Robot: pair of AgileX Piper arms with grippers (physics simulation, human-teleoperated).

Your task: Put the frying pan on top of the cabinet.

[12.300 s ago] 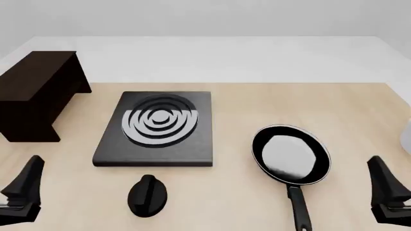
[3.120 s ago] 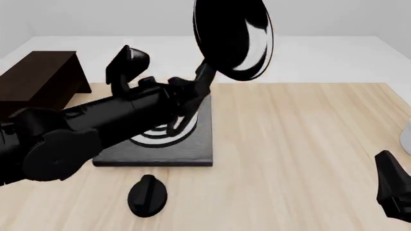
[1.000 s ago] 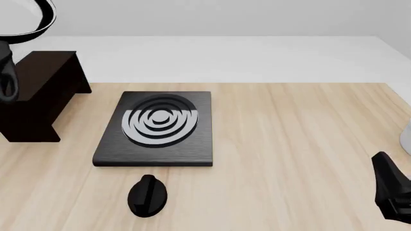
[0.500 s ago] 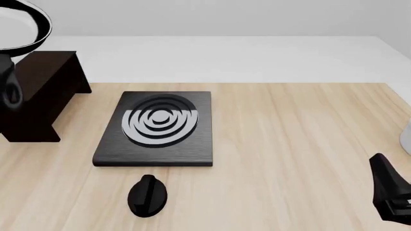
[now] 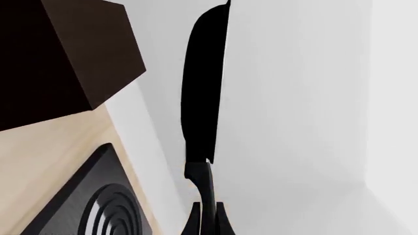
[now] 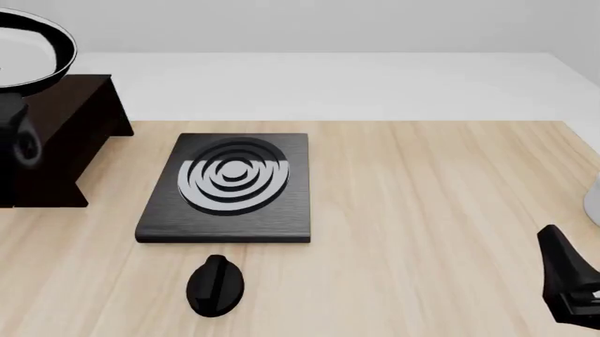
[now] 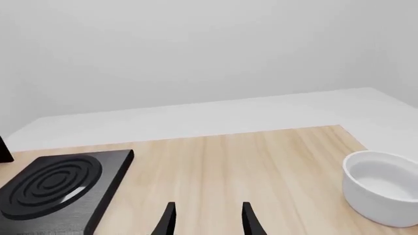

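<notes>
Between the two black fingers (image 5: 222, 220) of the left gripper (image 5: 207, 221) runs the long straight handle of the frying pan (image 5: 203, 83). The fingers are pressed on this handle from both sides, near its free end. Beyond the fingertips the pan is seen edge-on in the left wrist view, as a thin dark shape against the pale wall. To one side of the fingers is the cabinet (image 5: 62, 58), a dark brown box, and nearer to them a corner of the stove plate (image 5: 98, 208) with its rings.

From the front view, the frying pan (image 6: 28, 49) is at the far left, its glossy light inside turned up, above the flat top of the cabinet (image 6: 70, 133). Whether the pan touches the top, I cannot tell. Part of the left arm (image 6: 17, 140) hides the front of the cabinet.

The right gripper (image 7: 207, 219) is low over the table (image 7: 261, 171) with its fingers apart and nothing between them. Ahead of these fingers and to one side stands a white bowl (image 7: 382, 188); to the other side lies the stove plate (image 7: 58, 188). A small black knob (image 6: 216, 284) lies on the table near the plate's front edge.
</notes>
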